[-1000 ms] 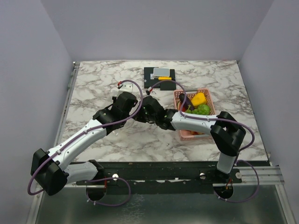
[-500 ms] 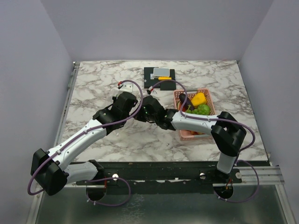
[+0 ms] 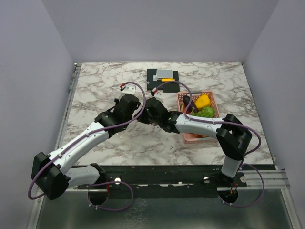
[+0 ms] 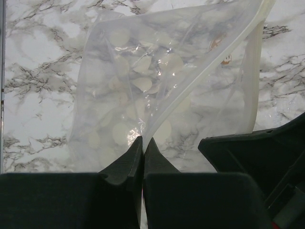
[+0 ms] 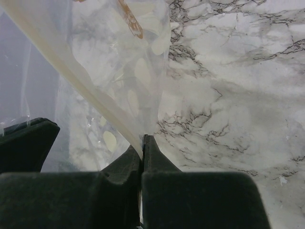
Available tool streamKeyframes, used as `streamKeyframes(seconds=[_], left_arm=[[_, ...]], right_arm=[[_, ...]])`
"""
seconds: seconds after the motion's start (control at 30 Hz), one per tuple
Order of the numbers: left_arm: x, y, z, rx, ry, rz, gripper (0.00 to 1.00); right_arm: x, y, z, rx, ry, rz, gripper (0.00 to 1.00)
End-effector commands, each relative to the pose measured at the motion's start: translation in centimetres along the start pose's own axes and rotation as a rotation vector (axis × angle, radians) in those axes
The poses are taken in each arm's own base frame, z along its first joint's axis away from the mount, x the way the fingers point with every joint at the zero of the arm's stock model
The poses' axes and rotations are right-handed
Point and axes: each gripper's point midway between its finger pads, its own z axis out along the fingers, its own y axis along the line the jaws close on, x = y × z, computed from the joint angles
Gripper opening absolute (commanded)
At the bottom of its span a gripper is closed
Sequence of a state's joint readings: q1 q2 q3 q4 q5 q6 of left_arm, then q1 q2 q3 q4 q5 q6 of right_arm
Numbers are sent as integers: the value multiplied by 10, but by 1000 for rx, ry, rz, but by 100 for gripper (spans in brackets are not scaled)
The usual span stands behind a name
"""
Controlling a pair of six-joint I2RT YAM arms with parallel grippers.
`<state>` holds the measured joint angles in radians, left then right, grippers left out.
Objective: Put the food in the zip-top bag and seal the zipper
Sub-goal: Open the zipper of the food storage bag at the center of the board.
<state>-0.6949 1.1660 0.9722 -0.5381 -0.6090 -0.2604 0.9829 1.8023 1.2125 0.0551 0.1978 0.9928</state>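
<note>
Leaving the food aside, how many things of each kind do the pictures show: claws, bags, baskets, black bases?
2 claws: left claw, right claw
1 zip-top bag
1 pink basket
1 black base
Total: 5

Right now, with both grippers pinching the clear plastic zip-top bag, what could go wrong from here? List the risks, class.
1. The left gripper and right gripper each pinch only the thin zipper edge of the clear crinkly zip-top bag. The film could slip out or tear if they pull apart.
2. The toy food sits in the pink perforated basket and both grippers are occupied, so sealing now might close an empty bag.
</note>
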Motion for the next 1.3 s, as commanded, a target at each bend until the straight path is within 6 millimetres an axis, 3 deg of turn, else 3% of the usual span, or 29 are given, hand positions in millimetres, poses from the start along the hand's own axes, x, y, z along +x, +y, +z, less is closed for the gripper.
streamKeyframes(seconds=[0.0, 0.27, 0.5, 1.03, 1.27], left_arm=[[-12, 3, -7, 5, -28, -16, 0], [-14, 6, -9, -3, -41, -26, 0], [-15, -3, -11, 41, -38, -17, 0], [-13, -38, -28, 136, 15, 32, 0], [-42, -36, -32, 82, -11, 90, 0]], right_arm=[[-10, 6, -10, 3, -39, -17, 1], [-7, -3, -17, 27, -22, -53, 1], [2, -25, -33, 80, 34, -141, 1], [6, -94, -88, 178, 171, -304, 1], [2, -129, -113, 225, 222, -353, 1]])
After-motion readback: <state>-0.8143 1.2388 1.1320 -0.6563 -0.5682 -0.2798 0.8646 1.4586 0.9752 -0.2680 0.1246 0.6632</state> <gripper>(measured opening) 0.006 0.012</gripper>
